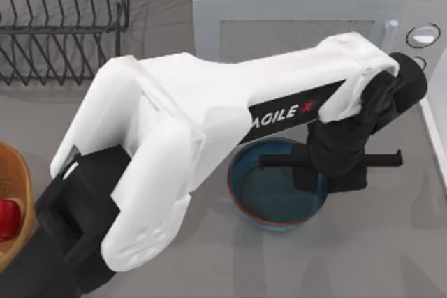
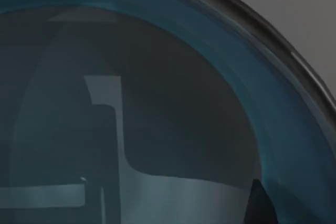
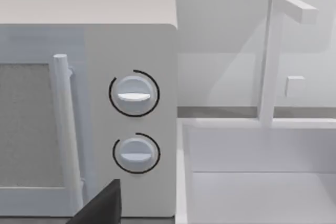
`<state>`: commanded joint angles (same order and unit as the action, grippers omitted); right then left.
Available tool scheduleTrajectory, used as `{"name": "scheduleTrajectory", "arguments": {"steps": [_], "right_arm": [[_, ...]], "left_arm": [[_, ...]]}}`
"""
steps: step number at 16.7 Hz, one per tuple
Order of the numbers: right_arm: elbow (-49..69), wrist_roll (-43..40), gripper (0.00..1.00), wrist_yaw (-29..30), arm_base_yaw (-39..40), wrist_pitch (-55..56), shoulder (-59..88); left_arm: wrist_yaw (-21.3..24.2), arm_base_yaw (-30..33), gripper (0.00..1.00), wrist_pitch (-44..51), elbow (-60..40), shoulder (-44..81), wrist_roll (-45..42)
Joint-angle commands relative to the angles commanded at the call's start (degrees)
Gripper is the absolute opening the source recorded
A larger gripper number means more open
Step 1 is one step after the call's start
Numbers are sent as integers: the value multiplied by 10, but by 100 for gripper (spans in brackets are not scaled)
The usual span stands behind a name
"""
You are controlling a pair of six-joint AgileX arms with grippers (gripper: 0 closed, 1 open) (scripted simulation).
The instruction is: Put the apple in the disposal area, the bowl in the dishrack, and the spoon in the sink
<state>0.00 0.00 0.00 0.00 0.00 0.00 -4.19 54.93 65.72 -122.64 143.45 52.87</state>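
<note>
Left gripper (image 1: 334, 172) lowered over bowl (image 1: 269, 204) rim

Bowl (image 1: 276, 197): blue glaze, thin reddish-brown rim, darker blue-grey inside. Apple (image 1: 7, 218): glossy red, inside tan-orange wood-coloured disposal area (image 1: 17, 179). Dishrack (image 1: 63, 22): dark wire. Microwave (image 3: 105, 51): white, two dials ringed black. Sink (image 3: 252, 182): pale whitish-grey. Tabletop (image 1: 391, 242): grey.
</note>
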Motion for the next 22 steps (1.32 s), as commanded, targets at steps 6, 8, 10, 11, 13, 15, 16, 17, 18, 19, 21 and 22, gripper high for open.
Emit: {"name": "scheduleTrajectory", "arguments": {"steps": [6,8,10,11,13,15,16,17,18,19,21,22], "right_arm": [[0,0,100,0,0,0,0],[0,0,100,0,0,0,0],[0,0,100,0,0,0,0],[0,0,100,0,0,0,0],[0,0,100,0,0,0,0],[0,0,100,0,0,0,0],[0,0,100,0,0,0,0],[0,0,100,0,0,0,0],[0,0,100,0,0,0,0],[0,0,100,0,0,0,0],[0,0,100,0,0,0,0],[0,0,100,0,0,0,0]], "left_arm": [[0,2,0,2,0,-2,0],[-1,2,0,21,-20,4,2],[-1,2,0,61,-66,14,4],[-1,2,0,86,-97,20,5],[-1,3,0,140,-175,33,6],[-1,3,0,198,-249,43,5],[0,4,0,225,-279,48,4],[0,4,0,248,-304,52,3],[0,4,0,265,-322,55,2],[1,4,0,277,-335,57,1],[1,3,0,284,-342,58,0],[1,3,0,284,-342,58,0]]}}
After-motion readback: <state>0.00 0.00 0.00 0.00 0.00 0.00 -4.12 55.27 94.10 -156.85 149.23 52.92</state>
